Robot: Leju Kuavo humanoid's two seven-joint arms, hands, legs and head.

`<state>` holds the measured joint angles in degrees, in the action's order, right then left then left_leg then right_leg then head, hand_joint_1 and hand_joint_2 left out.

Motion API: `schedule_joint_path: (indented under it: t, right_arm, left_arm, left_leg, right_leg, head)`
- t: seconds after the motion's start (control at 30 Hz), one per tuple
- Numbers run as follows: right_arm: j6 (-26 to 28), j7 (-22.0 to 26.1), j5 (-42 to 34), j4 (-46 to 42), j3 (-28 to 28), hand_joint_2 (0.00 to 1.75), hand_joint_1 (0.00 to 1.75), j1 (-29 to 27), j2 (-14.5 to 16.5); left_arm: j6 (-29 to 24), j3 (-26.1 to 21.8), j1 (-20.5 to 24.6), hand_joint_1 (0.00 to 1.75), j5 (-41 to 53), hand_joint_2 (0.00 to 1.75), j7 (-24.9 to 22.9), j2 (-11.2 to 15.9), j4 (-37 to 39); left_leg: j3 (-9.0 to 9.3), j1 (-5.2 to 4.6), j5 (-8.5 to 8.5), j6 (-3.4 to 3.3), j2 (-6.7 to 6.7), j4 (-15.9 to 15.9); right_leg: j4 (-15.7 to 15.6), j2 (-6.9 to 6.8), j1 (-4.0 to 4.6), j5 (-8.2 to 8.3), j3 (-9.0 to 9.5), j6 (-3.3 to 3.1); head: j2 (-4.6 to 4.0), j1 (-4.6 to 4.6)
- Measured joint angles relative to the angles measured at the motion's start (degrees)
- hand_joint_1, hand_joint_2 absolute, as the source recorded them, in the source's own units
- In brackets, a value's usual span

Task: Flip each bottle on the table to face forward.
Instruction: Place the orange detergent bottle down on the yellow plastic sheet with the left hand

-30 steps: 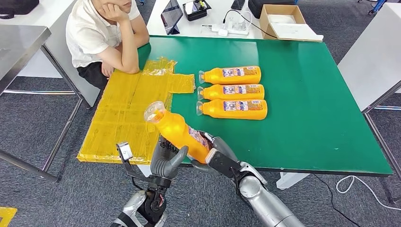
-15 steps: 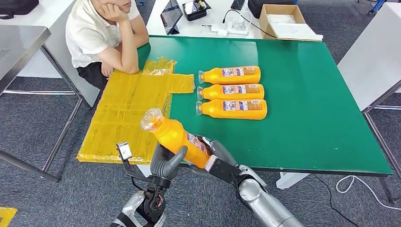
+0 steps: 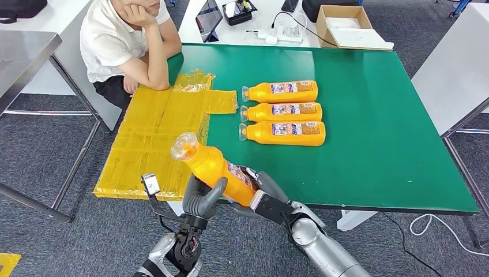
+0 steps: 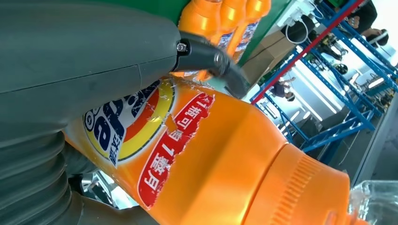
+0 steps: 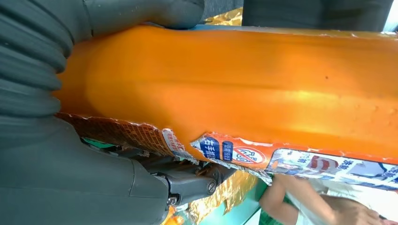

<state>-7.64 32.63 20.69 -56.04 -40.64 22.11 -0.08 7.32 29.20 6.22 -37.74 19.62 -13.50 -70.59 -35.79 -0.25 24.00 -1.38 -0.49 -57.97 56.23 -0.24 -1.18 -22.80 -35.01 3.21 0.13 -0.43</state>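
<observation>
An orange bottle (image 3: 216, 169) with a clear cap hangs tilted above the table's near edge, cap up and to the left. My left hand (image 3: 202, 196) grips it from below and my right hand (image 3: 262, 187) holds its base end. The left wrist view shows its torn label (image 4: 155, 140) under my left hand (image 4: 70, 61). In the right wrist view the bottle's plain orange side (image 5: 234, 89) lies against my right hand (image 5: 47, 154). Three more orange bottles (image 3: 281, 91) (image 3: 282, 111) (image 3: 284, 133) lie side by side mid-table, caps pointing left, labels up.
The green table (image 3: 375, 127) carries a yellow sheet (image 3: 155, 138) on its left part. A person (image 3: 124, 40) sits at the far left corner, elbow on the table. Behind it, a white table holds a cardboard box (image 3: 346, 26) and small devices.
Both hands have kept the held bottle in nearly the same place, its tilt almost unchanged. The three bottles on the table have not moved.
</observation>
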Motion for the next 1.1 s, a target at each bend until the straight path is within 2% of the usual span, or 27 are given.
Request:
schedule_joint_path:
  t: [0.03, 0.17, 0.33, 0.6, 0.87, 0.97, 1.1]
  right_arm:
    - [-0.25, 0.01, -0.11, 0.00, -0.09, 1.75, 0.00, 0.01, 0.01]
    - [0.01, -0.03, -1.22, -0.04, -0.16, 0.00, 0.00, -0.29, 0.03]
    - [3.10, 1.04, -1.56, -1.77, 0.55, 0.00, 0.00, -2.24, 0.04]
    - [3.35, 2.33, -2.20, -3.87, 1.32, 0.00, 0.00, -4.02, 0.03]
    - [5.98, 5.46, -4.18, -10.31, 5.46, 0.00, 0.00, -9.55, 0.63]
    - [12.88, 6.48, -2.91, -13.64, 8.21, 0.00, 0.00, -13.05, 1.54]
    - [28.59, 7.28, 2.52, -20.64, 11.19, 0.00, 0.00, -18.03, 2.67]
  left_arm:
    - [0.21, -0.06, 0.06, 1.75, 0.01, 1.75, 0.13, 0.03, 0.08]
    - [0.91, -0.45, 0.11, 1.75, -0.40, 1.75, 0.50, 0.04, 0.25]
    - [2.12, -0.85, -0.08, 1.75, -1.14, 1.75, 0.34, 0.04, -0.19]
    - [2.28, -1.02, -0.12, 1.75, -1.47, 1.75, 0.20, 0.03, -0.81]
    - [2.22, -1.54, -0.22, 1.75, -2.51, 1.75, -0.54, 0.14, -2.37]
    - [-3.96, -2.31, -0.32, 1.75, 3.68, 1.75, 1.80, 0.56, -3.42]
    - [-23.33, -4.25, 0.05, 1.75, 23.99, 1.75, 7.34, 1.94, -4.49]
  left_leg:
    - [0.00, 0.00, 0.00, 0.00, 0.00, 0.00]
    - [0.00, 0.00, 0.00, 0.00, 0.00, 0.00]
    - [-0.04, 0.00, 0.00, 0.00, -0.01, 0.00]
    - [-0.03, 0.00, 0.00, 0.00, -0.01, 0.00]
    - [-0.06, 0.00, 0.01, 0.00, -0.02, 0.00]
    - [-0.08, 0.00, 0.02, 0.01, -0.02, 0.00]
    - [-0.09, 0.02, 0.03, 0.03, 0.00, 0.00]
  right_leg:
    - [0.00, 0.00, 0.00, 0.00, 0.00, 0.00]
    - [0.00, 0.00, 0.00, 0.00, 0.00, 0.00]
    - [0.00, -0.01, -0.01, 0.00, -0.01, 0.00]
    - [0.00, -0.01, 0.00, 0.00, -0.03, 0.00]
    - [0.00, -0.01, 0.00, -0.01, -0.04, 0.00]
    - [0.00, -0.01, 0.00, -0.02, -0.05, 0.00]
    - [0.01, 0.00, 0.01, -0.02, -0.08, 0.00]
  head:
    - [0.00, -0.01]
    - [0.00, -0.01]
    - [0.00, 0.01]
    - [0.00, 0.00]
    - [0.00, 0.01]
    - [0.00, 0.01]
    - [0.00, 0.01]
